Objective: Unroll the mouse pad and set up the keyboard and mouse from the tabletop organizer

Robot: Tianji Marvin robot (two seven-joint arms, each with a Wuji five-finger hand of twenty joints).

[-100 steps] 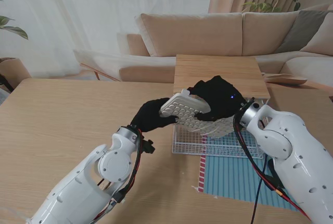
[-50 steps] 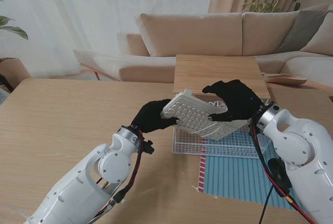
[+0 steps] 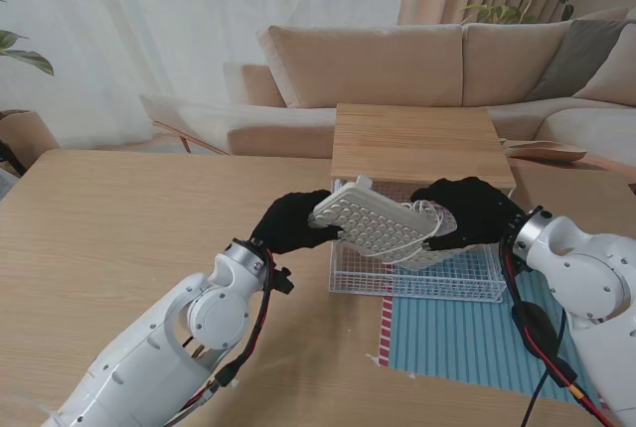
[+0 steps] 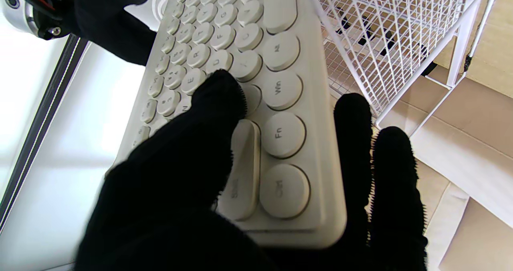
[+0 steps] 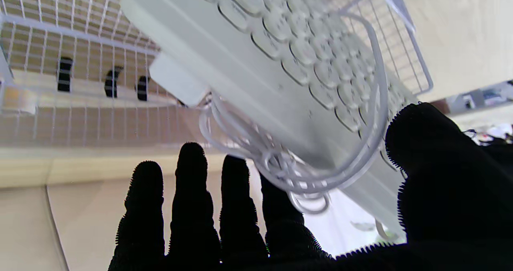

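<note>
At the centre of the stand view, a cream-white keyboard with round keys [image 3: 376, 226] hangs tilted in the air over the white wire-mesh organizer basket [image 3: 417, 273], its keyed face turned up and toward the camera. The black-gloved left hand [image 3: 286, 222] grips the keyboard's left end: in the left wrist view [image 4: 224, 174] the thumb [image 4: 208, 114] lies across the keys and the other fingers [image 4: 394, 183] curl around the edge beneath, so it is closed on the keyboard. The black-gloved right hand [image 3: 469, 213] sits at the keyboard's right end; in the right wrist view [image 5: 280, 219] its four fingers [image 5: 191, 191] stretch nearly straight under the keyboard, the thumb [image 5: 425, 150] is over the keyed side, and a coiled white cable [image 5: 288, 162] bunches between them. That hand is still open and moving around the end; it does not yet hold the keyboard.

Toward the lower right of the stand view, a teal ribbed mouse pad with a red-and-white edge [image 3: 447, 338] lies flat on the light wooden table [image 3: 119, 238], partly under the basket's near side. Behind the basket stands a light wooden box-shaped shelf [image 3: 417, 139], and a beige sofa [image 3: 397, 65] fills the upper background.
</note>
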